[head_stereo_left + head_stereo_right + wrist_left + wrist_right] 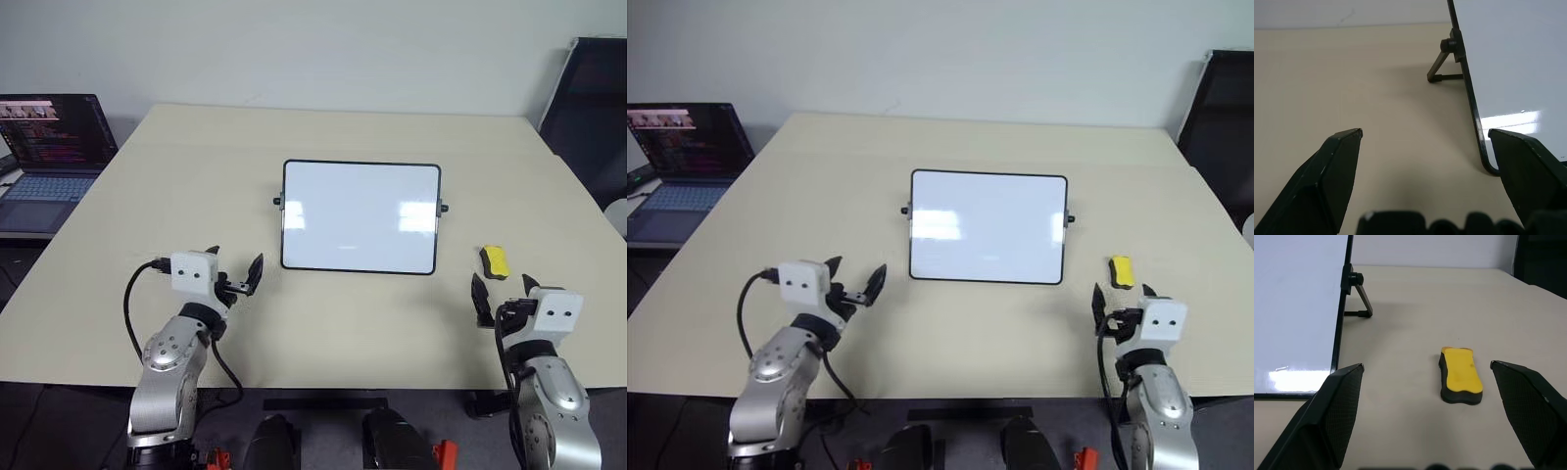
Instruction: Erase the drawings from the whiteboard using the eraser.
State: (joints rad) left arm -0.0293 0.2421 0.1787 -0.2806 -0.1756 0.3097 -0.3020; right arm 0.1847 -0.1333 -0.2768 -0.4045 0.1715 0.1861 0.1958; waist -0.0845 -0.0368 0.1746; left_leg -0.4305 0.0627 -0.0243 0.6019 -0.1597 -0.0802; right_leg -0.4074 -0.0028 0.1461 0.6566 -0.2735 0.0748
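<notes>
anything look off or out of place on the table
Nothing stands out. The whiteboard stands propped on its stand at mid-table, its face showing no marks, and the eraser lies flat on the table to its right, yellow side up. Both pincers, left and right, are open and empty.

Eraser (495, 261) right of whiteboard (360, 216)
</notes>
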